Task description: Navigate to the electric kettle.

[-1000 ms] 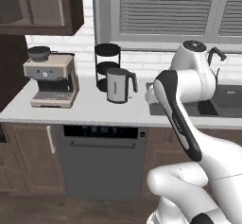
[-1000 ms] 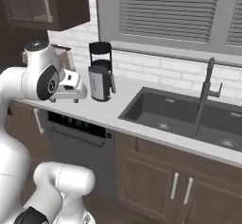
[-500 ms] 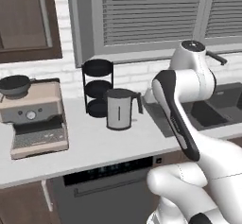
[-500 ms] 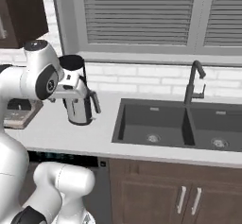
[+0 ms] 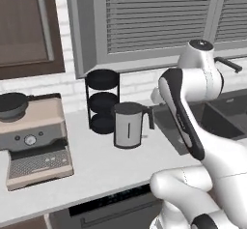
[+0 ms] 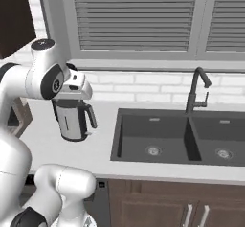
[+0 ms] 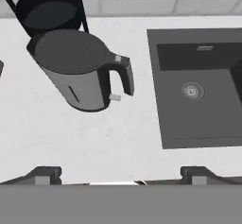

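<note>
Electric kettle (image 5: 129, 125) stood upright on the white table (image 5: 96, 160), w/ dark lid and handle pointing toward the sink (image 6: 191, 135). Black three-tier rack (image 5: 102, 100) sat just behind it by the brick wall; coffee machine (image 5: 31, 138) further left, well apart. Faucet (image 6: 196, 89) rose behind the sink basin. In hand view the kettle (image 7: 78, 72) lay below and ahead, rack (image 7: 45, 8) beyond it. Pincer (image 7: 120, 176) hung above the table edge, tips set wide apart, holding nothing.
</note>
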